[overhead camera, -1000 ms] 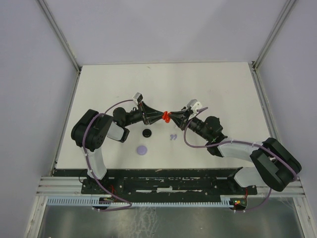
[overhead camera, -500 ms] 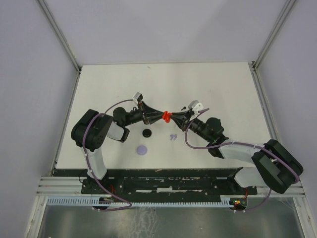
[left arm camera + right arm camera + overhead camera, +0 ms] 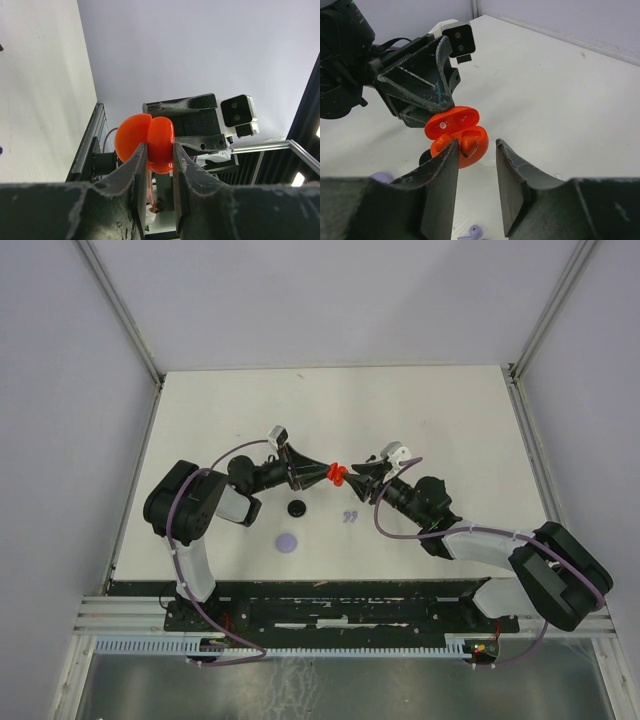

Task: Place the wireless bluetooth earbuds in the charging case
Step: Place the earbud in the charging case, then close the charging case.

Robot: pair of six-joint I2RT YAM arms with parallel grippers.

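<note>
Left jaws clamp the open red case [image 3: 148, 140]; right jaws parted

White table [image 3: 440, 410] within pale lavender walls [image 3: 330, 300]

Reached both arms inward from their bases, elbows bent, wrists turned toward each other, tips nearly meeting. Held the left gripper [image 3: 327, 473] pointing right, jaws pinched tight on the opened charging case [image 3: 145, 137]. Aimed the right gripper [image 3: 353, 476] leftward at it, jaws parted, fingers [image 3: 440, 175] straddling the near side of that case, contact not discernible. Ran purple cables along both forearms.
</note>
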